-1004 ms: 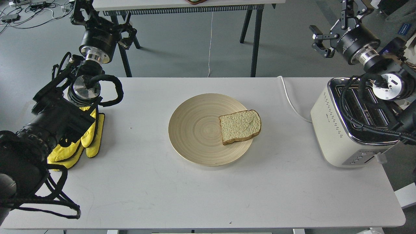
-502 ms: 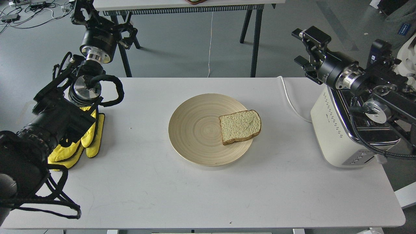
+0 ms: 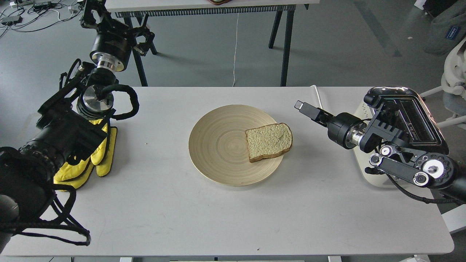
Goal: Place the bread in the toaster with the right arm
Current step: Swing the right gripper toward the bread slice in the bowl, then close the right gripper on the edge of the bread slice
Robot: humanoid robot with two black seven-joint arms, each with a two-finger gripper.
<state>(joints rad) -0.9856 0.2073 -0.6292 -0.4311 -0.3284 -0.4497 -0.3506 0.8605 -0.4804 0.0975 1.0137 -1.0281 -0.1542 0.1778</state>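
The bread (image 3: 269, 141), a pale slice with a brown crust, lies flat on the right part of a round wooden plate (image 3: 218, 145) at the table's middle. The cream-white toaster (image 3: 418, 109) stands at the table's right edge, mostly hidden behind my right arm; its chrome top and slots show. My right gripper (image 3: 305, 108) reaches out low over the table, pointing left, a short way right of and beyond the bread, not touching it. It is seen side-on as one slim bar. My left gripper (image 3: 116, 25) is raised at the far left, away from the bread.
Yellow gloves (image 3: 102, 153) lie under my left arm at the table's left. The toaster's white cord (image 3: 325, 111) runs across the table's back right, under the right gripper. Another table's legs (image 3: 287, 43) stand behind.
My right arm has swung down from high above the toaster to low over the table, with its gripper now pointing left toward the bread. The left arm, bread and plate have not moved.
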